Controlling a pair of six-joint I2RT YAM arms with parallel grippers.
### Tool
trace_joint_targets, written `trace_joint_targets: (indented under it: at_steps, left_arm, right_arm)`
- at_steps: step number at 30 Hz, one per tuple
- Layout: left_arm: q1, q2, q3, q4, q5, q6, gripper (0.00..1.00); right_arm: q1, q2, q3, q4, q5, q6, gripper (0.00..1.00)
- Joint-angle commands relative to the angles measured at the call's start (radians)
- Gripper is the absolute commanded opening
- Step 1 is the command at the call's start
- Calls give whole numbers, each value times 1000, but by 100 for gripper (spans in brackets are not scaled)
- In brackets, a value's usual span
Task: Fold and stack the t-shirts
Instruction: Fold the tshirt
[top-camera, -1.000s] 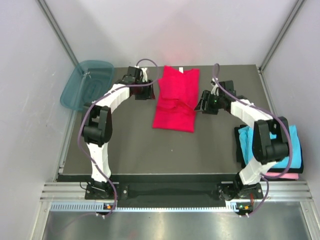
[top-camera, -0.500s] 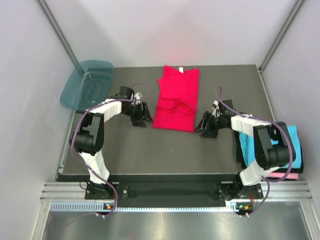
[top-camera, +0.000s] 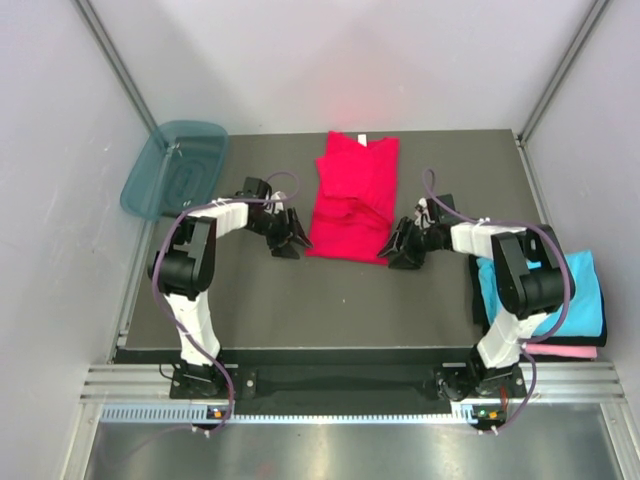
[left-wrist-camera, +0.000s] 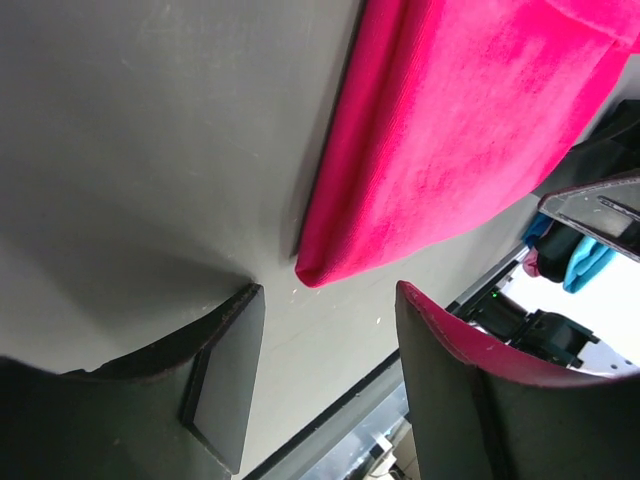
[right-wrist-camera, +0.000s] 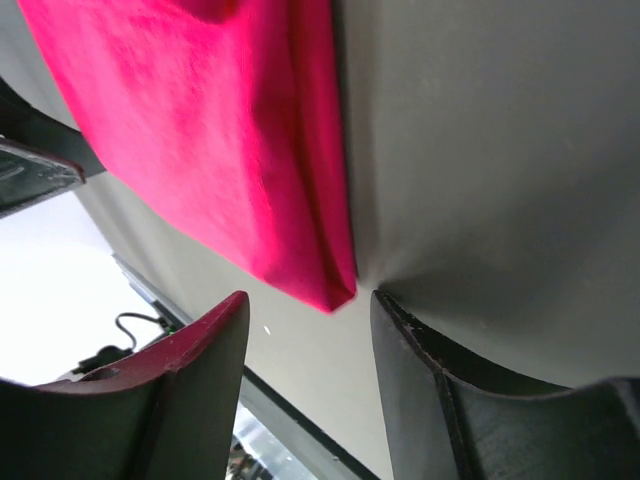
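Counting four t-shirts: red t-shirt lying folded mid-surface, cyan t-shirt sitting stacked on black and pink t-shirts at the right edge. Counting one teal tub, leaning off the far left corner. Counting two hands, both hanging low by the red t-shirt's near end. Left hand standing spread apart, gripping nothing, pointing at the near left corner just ahead. Right hand likewise spread, gripping nothing, near right corner lying between the fingertips; touching cloth or not, cannot tell.
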Motion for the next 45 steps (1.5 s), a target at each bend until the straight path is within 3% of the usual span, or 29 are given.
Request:
trace_joint_targets:
  at_steps: [1,11,19,21,25,26,27,45]
  left_arm:
    - [-3,33,33,40,-8,-7,60]
    - [-15,73,56,38,3,-16,51]
    - [-34,90,57,52,18,-27,37]
    - [-40,91,53,61,38,-30,32]
    - [-40,76,37,79,55,-49,0]
    - [-38,61,34,78,52,-52,0]
    - [-38,50,31,76,52,-52,0]
    - [-20,-288,-82,43,41,-20,0]
  right_arm:
    - [17,39,46,39,8,23,52]
    - [20,56,37,-7,12,23,44]
    - [28,82,40,66,-26,32,24]
    - [29,93,59,72,-34,32,21]
    - [34,94,79,66,-41,14,10]
    - [32,82,79,62,-41,9,2]
    - [31,73,76,54,-44,6,0]
    - [-63,-298,-35,-142,-121,-215,0]
